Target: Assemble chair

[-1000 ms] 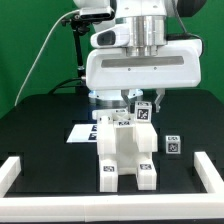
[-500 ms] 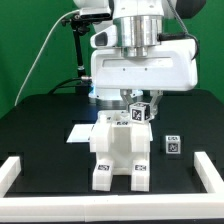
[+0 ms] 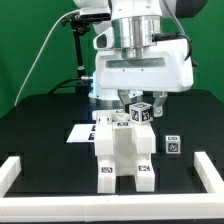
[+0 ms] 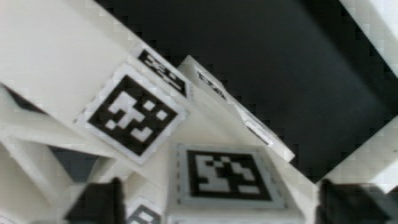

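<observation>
The chair (image 3: 125, 150) is a white blocky structure standing on the black table, with two tagged feet (image 3: 108, 178) toward the front. My gripper (image 3: 136, 106) is directly above it, its jaws opening around the tagged top part (image 3: 143, 112). In the wrist view the dark fingertips (image 4: 89, 203) sit on either side of a white tagged block (image 4: 222, 175) of the chair, and my gripper (image 4: 228, 205) is opening around it. A small loose tagged cube (image 3: 173, 145) lies on the table at the exterior view's right.
The marker board (image 3: 82, 133) lies flat behind the chair at the exterior view's left. A white border rail (image 3: 20, 170) runs round the front and sides of the table. The arm's large white hand body (image 3: 140, 70) hides the area behind the chair.
The chair has stayed in about the same place on the table. The hand has turned a lot.
</observation>
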